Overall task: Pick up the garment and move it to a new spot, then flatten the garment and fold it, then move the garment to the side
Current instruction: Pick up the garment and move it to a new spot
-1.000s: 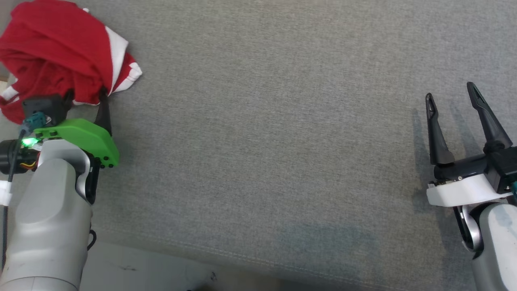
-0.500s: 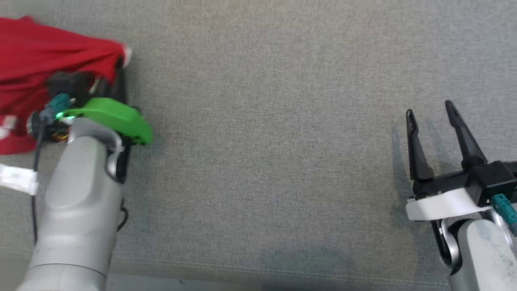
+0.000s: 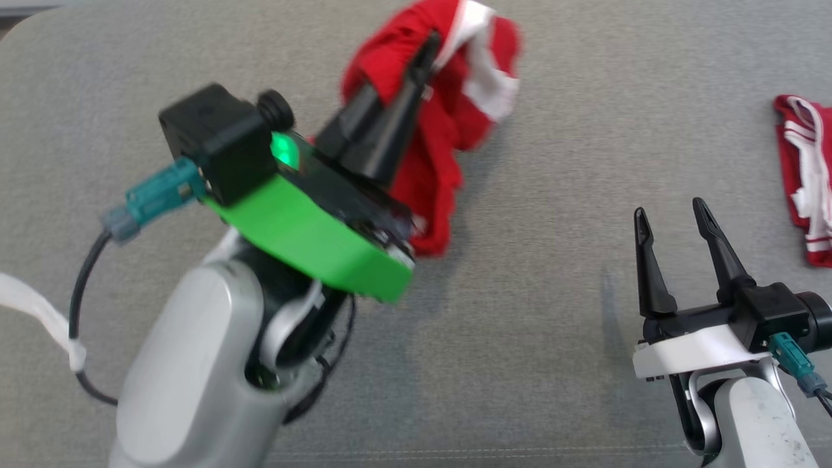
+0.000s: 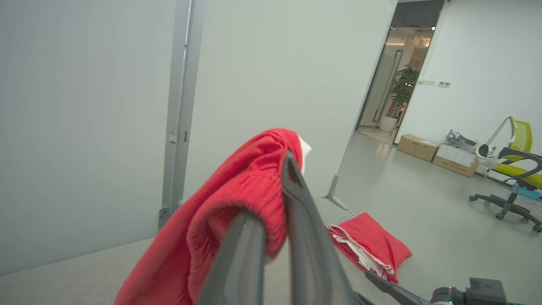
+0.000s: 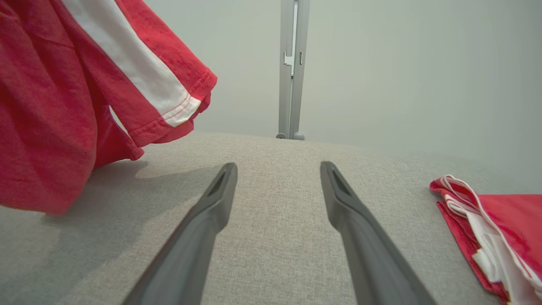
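two claws: left claw (image 3: 426,49) pinched tight on dangling red garment (image 3: 455,130); right claw (image 3: 669,211) spread wide, empty.

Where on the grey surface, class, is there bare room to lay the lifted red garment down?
Free: the broad grey surface between the lifted garment and the folded garment, beyond the right gripper; also the near strip left of that gripper. Crowded: the right edge by the folded garment, and under the left gripper.
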You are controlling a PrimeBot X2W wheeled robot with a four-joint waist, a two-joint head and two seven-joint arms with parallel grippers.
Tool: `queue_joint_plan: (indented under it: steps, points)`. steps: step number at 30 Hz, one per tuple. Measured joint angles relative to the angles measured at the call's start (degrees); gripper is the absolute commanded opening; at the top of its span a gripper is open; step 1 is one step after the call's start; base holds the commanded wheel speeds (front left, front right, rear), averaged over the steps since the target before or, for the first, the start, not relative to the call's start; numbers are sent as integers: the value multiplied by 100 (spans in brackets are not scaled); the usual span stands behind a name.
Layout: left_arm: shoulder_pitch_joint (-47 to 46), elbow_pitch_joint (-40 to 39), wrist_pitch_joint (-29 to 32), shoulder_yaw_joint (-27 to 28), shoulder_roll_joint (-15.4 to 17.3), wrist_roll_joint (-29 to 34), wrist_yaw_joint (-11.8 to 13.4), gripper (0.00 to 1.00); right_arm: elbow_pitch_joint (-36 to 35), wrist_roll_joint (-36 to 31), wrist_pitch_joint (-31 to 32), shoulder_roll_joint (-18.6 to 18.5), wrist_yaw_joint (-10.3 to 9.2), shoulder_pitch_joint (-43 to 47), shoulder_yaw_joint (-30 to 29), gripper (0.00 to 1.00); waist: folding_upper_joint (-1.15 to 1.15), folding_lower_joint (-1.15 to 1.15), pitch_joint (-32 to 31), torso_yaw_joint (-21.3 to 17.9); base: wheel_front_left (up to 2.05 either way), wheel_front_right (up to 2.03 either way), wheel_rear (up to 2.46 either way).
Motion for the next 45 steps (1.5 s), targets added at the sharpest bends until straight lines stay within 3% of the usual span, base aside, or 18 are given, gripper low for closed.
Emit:
queue_joint_plan:
  steps: [4, 8, 15, 19, 23, 24, 25, 26, 27, 33, 36, 39, 45]
  points:
    - [310, -962, 588, -332, -149, -333, 348, 0, 23, 66, 0, 38, -1, 25, -70, 100, 0, 0, -91, -293, 0, 0, 0]
    - [650, -890, 854, -534, -203, -417, 645, 0, 48, 243, 0, 46, 0, 34, -90, 100, 0, 0, -123, -572, 0, 0, 0]
    - [1334, 915, 755, -224, -65, -748, 932, 0, 112, 461, 0, 49, -1, 16, -126, 100, 0, 0, 9, -938, 0, 0, 0]
    - [1781, 1939, 839, -123, 205, -1043, 795, 0, 177, 511, 0, 51, 0, 9, -156, 100, 0, 0, 91, -1087, 0, 0, 0]
    - [2048, 2457, 725, -100, 466, -1012, 646, 0, 236, 520, 0, 52, -1, 54, -226, 100, 0, 0, 105, -1140, 0, 0, 0]
    - [2080, 2522, 722, -82, 474, -1065, 594, 19, 247, 516, 0, 51, -1, 91, -257, 100, 0, 0, 98, -1128, 0, 0, 0]
    - [2106, 2557, 693, -67, 467, -1101, 546, 32, 259, 510, 0, 51, -1, 128, -276, 100, 0, 0, 89, -1109, 0, 0, 0]
    - [2131, 2580, 644, -51, 455, -1128, 498, 60, 279, 492, 0, 51, -1, 157, -282, 100, 0, 0, 75, -1084, 0, 0, 0]
    - [2147, 2596, 610, -38, 450, -1182, 470, 100, 299, 470, 0, 51, -1, 171, -296, 100, 0, 0, 54, -1055, 0, 0, 0]
    - [2542, 2362, 210, -56, 599, -1004, 446, 100, 379, 386, 0, 54, -1, 263, -299, 100, 0, 0, -234, -912, 0, 0, 0]
    - [3080, 1947, -20, -137, 868, -603, 745, 100, 381, 372, 0, 55, -1, 422, -420, 100, 0, 0, -457, -868, 0, 0, 0]
    - [3672, 1450, -476, 42, 790, -597, 1084, 100, 346, 322, -1, 55, 0, 606, -546, 100, 0, 0, -691, -815, 0, 0, 0]
    - [4468, 1230, -1115, 191, 809, -454, 1426, 100, 259, 226, 0, 55, 0, 954, -771, 100, 0, 0, -1104, -641, 0, 0, 0]
